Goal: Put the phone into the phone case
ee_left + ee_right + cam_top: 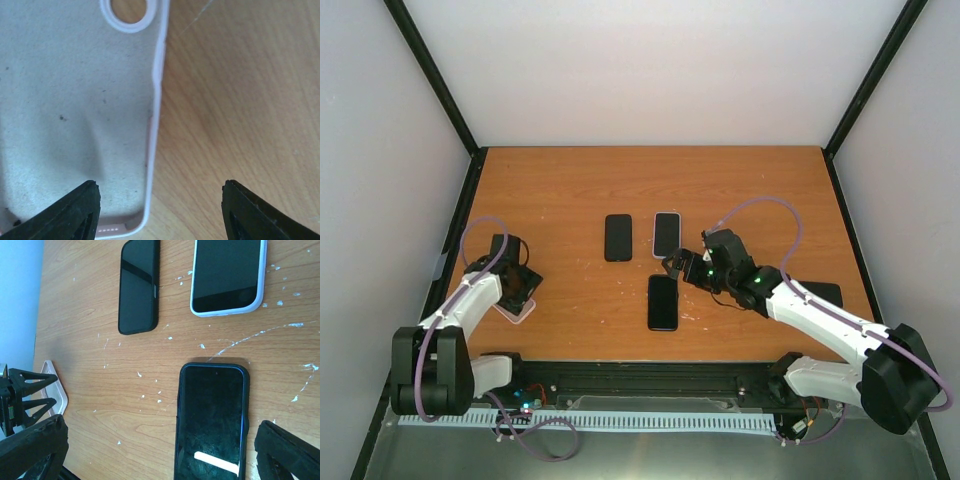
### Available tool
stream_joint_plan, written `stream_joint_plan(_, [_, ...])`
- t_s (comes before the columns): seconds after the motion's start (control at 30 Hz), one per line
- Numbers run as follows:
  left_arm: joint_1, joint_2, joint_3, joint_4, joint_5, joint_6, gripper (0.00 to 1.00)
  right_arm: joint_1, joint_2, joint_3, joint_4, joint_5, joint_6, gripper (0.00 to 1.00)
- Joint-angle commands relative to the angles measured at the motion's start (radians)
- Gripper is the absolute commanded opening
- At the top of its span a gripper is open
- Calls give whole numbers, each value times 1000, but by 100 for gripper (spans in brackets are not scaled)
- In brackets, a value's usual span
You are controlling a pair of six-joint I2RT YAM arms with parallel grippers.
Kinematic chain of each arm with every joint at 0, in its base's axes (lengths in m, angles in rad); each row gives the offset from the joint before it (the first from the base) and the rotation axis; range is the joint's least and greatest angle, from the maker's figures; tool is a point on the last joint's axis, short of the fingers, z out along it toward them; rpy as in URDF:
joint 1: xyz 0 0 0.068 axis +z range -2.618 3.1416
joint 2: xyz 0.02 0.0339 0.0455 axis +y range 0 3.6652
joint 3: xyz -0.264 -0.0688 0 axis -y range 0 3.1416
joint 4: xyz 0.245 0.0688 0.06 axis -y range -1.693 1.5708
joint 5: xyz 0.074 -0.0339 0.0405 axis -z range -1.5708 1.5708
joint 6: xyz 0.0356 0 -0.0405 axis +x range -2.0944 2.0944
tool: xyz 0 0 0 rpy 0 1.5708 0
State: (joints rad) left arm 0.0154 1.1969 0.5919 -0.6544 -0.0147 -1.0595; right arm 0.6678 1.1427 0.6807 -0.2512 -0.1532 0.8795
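Note:
An empty pale pink phone case point(517, 309) lies open side up at the table's left; its grey lining point(75, 100) and camera hole show close up. My left gripper point(159, 192) is open and straddles the case's right wall, one finger point(75, 212) over the lining and the other over bare wood. A dark phone point(662, 302) with a dark rim lies face up in the middle near the front. My right gripper point(160, 450) is open and hovers well above this phone point(212, 422), which sits nearer its right finger point(290, 452). Nothing is held.
A black phone point(618, 237) and a white-rimmed phone point(666, 234) lie side by side behind the dark one. A flat black object point(825, 293) lies partly under the right arm. White flecks and scratches mark the wood. The enclosure walls stand close on both sides.

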Motion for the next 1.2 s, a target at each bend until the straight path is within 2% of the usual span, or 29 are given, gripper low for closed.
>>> stream_joint_plan(0.0, [9,4,-26,-6,-23,-43,66,-7,1,-16,-5,10,9,100])
stream_joint_plan(0.13, [9,32,-30,14,-24,-45,62,-7,-9,-13,-11,12,3,100])
stream_joint_plan(0.33, [9,94,-20,46,-32,-33,46,-6,-25,-21,-16,24,0,100])
stream_joint_plan(0.53, [9,110,-41,97,16,13,22,-7,-39,-25,-28,40,-2,100])
stream_joint_plan(0.6, [8,110,-41,117,58,56,5,-8,-42,-20,-39,51,-2,100])
stream_joint_plan(0.63, [9,107,-40,126,88,80,1,-11,-43,-15,-47,56,-6,100])
stream_joint_plan(0.73, [8,77,-49,179,197,183,0,-40,-35,26,-103,62,-31,100])
stream_joint_plan(0.9, [-20,-23,-74,227,301,245,0,-157,-10,110,-248,99,-22,100])
stream_joint_plan(1.07, [-150,-62,-65,250,321,238,0,-328,21,148,-333,107,-3,100])
stream_joint_plan(1.17, [-237,-44,-52,254,324,235,0,-441,50,170,-436,224,66,100])
